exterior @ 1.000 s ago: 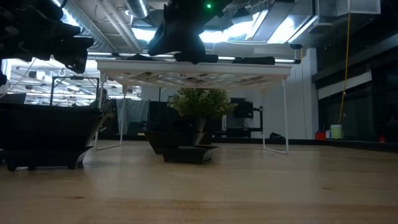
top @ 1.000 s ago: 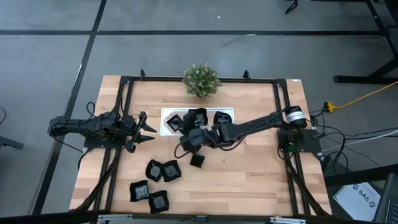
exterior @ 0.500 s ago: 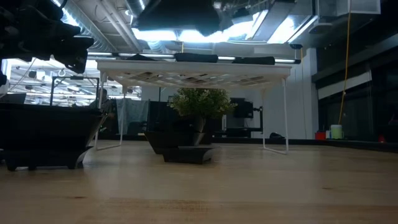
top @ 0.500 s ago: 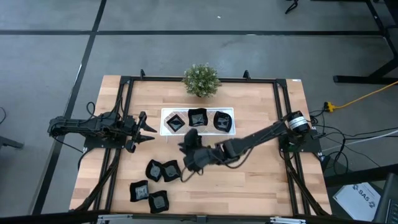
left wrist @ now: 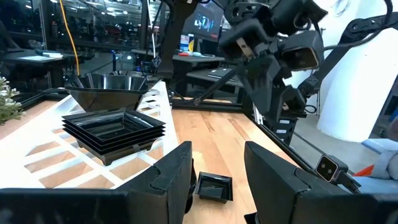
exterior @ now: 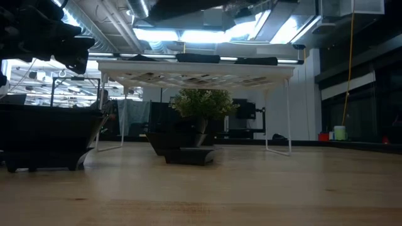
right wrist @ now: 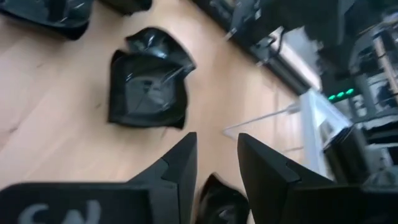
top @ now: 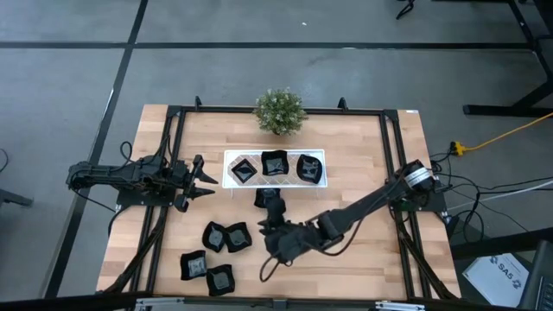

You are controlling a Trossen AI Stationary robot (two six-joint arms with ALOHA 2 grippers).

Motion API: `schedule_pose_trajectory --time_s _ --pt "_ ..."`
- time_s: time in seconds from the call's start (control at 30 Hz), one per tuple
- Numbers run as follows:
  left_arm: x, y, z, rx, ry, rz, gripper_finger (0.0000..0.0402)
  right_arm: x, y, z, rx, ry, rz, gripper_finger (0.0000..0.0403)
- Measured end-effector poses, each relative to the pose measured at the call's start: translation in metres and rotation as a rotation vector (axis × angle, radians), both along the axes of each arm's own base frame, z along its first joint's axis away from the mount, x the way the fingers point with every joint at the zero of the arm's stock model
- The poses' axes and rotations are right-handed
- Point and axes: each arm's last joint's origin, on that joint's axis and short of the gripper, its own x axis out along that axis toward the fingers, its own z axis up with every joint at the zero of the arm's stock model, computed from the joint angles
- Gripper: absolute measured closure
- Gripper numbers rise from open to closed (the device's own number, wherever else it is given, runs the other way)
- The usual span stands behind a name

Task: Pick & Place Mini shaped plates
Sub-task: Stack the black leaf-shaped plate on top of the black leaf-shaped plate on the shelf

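Your right end effector (right wrist: 214,155) hangs spread and empty over the loose mini shaped plates (top: 226,237) on the table (top: 363,250). They look light, stiff and slick, so pinch one by its raised rim. The left end effector (left wrist: 217,162) waits, spread.

Right end effector (top: 275,244) near loose plates (top: 225,236).

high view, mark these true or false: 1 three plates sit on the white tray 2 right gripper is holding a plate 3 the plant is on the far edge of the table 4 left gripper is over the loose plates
1. True: three mini shaped plates sit on the white tray.
2. False: the right gripper is open and empty, above the table near a loose plate.
3. True: the plant stands at the far edge.
4. False: the left gripper waits open at the table's left, beside the tray.
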Motion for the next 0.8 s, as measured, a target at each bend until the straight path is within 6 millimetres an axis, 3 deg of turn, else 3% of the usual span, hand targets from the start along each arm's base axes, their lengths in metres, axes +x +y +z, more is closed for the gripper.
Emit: schedule_pose_trajectory --time_s 0.37,0.8 --pt "0.000 0.000 0.000 0.000 0.000 0.000 0.0258 -0.014 0.000 -0.020 0.127 0.089 -0.125 0.0287" --pt "0.000 0.000 0.000 0.000 -0.001 0.000 0.0258 -0.025 -0.015 -0.069 0.114 0.146 -0.161 0.0287"
